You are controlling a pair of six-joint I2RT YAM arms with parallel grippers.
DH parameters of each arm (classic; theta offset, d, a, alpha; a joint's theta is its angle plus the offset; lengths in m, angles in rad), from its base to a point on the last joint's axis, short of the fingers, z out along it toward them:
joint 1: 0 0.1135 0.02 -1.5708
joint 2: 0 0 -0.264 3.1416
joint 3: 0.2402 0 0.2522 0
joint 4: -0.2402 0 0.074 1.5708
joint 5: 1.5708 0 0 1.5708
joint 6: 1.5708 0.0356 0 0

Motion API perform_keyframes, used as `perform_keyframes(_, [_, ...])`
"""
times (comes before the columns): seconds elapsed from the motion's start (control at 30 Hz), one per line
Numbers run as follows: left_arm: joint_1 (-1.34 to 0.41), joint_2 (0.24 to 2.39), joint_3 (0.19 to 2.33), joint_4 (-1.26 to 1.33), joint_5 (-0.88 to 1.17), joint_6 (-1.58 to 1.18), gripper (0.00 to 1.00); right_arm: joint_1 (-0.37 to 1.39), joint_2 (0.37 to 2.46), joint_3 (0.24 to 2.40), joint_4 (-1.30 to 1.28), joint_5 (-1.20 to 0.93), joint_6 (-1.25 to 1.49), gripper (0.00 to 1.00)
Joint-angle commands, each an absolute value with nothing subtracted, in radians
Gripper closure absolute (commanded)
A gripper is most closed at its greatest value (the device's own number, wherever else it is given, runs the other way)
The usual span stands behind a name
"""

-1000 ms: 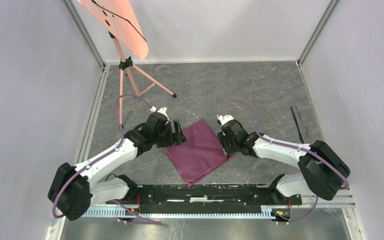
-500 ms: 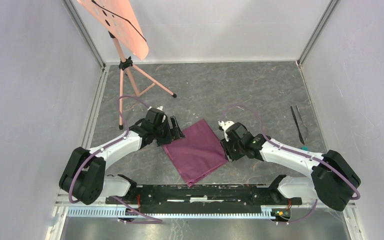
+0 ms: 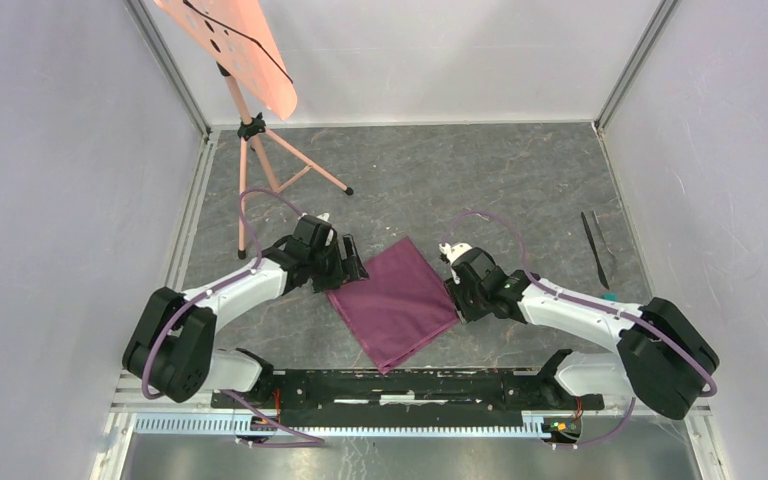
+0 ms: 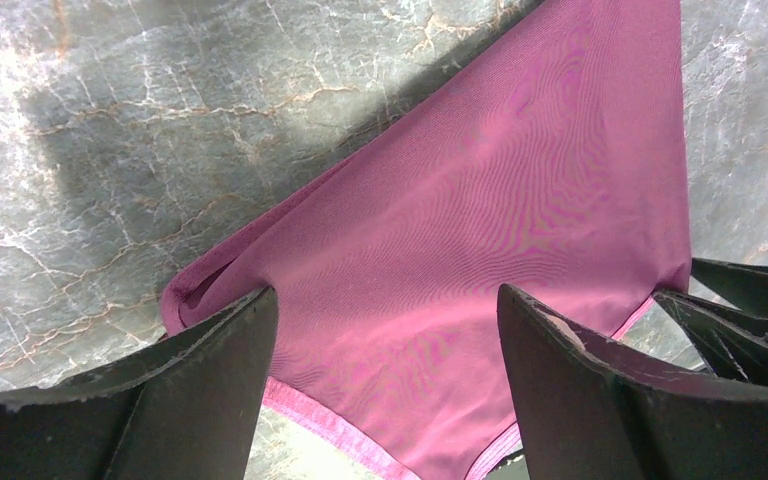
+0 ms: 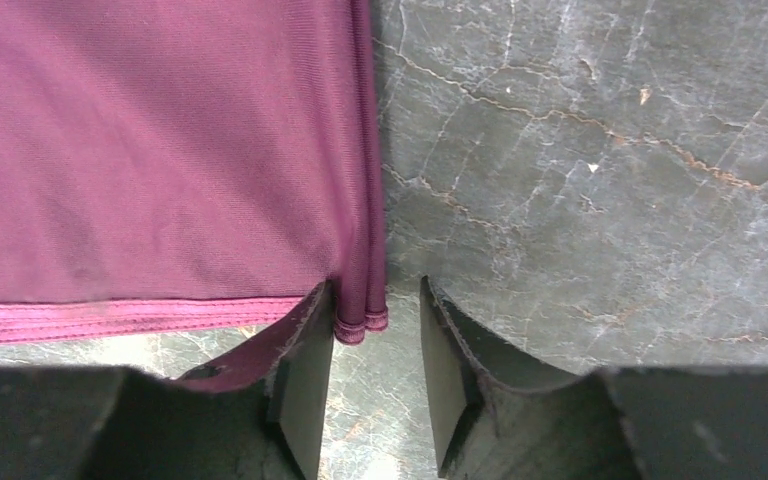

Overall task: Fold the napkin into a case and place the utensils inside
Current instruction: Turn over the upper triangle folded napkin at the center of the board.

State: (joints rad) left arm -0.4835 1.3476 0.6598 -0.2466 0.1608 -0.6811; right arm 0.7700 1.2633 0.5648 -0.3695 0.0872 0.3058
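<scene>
Stand: a salmon tripod stand (image 3: 260,160) sits at the far left corner of the table (image 3: 480,170), well apart from the work, so we leave it out of our plans.
Left gripper: the left gripper (image 4: 385,305) hangs low over the napkin's left corner, jaws wide apart and holding nothing. We judge it straddles the corner so as to pinch there.
Napkin: the napkin (image 3: 395,300) lies flat mid-table, nearer the near edge, turned like a diamond. The layered hem at its right corner shows us it is doubled, but it is no narrow case yet.
Right gripper: the right gripper (image 5: 375,300) has its jaws part-way open either side of the napkin's right corner. One finger touches the hem and the other is just off it, so we see no clamp.
Utensils: the utensils (image 3: 596,250) lie by the table's right edge, well apart from the napkin. We judge they wait for the case.
</scene>
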Motion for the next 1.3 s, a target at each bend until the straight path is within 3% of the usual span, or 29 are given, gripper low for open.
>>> perform_keyframes(0.0, [-0.480, 1.282, 0.669, -0.279, 0.167, -0.632, 0.14, 0.763, 1.232, 0.594, -0.408, 0.124, 0.288, 0.56])
perform_keyframes(0.23, [-0.480, 1.183, 0.653, -0.335, 0.158, -0.621, 0.12, 0.730, 1.245, 0.557, -0.377, 0.106, 0.279, 0.62])
perform_keyframes(0.57, [-0.480, 1.294, 0.565, -0.225, 0.167, -0.635, 0.13, 0.708, 1.295, 0.526, -0.322, 0.124, 0.288, 0.69])
perform_keyframes(0.83, [-0.479, 1.347, 0.559, -0.229, 0.020, -0.621, 0.13, 0.632, 1.430, 0.552, -0.236, 0.167, 0.272, 0.76])
perform_keyframes(1.03, [-0.476, 1.440, 0.623, -0.147, 0.008, -0.654, 0.12, 0.520, 1.593, 0.665, -0.206, 0.202, 0.193, 0.76])
perform_keyframes(1.27, [-0.471, 1.595, 0.783, -0.167, 0.004, -0.633, 0.13, 0.465, 1.697, 0.882, -0.313, 0.264, 0.073, 0.61])
